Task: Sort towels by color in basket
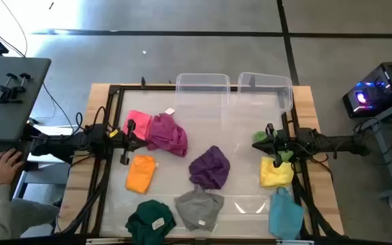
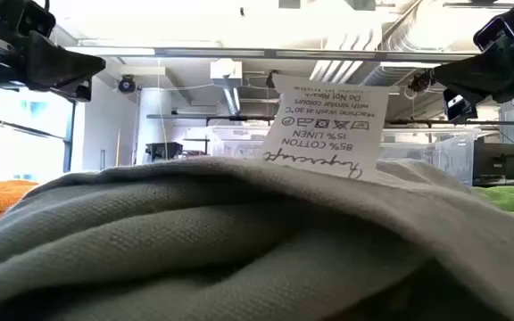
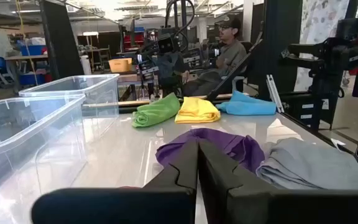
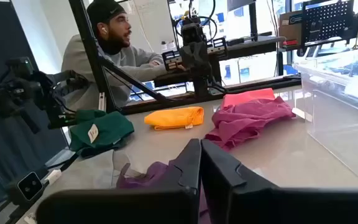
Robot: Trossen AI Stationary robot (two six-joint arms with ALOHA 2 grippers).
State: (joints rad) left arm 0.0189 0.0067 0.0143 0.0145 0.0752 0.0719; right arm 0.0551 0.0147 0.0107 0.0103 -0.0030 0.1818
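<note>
- Left gripper (image 1: 129,135) seen closed, empty, just beside crumpled magenta cloth towel (image 1: 169,134).
- Right gripper (image 1: 269,139) closed, empty; light green towel (image 1: 263,138) directly under it.

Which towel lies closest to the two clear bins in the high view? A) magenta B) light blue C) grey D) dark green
A: the magenta towel lies just below the clear bins, while the dark green, grey and light blue towels sit along the opposite table edge.
</note>
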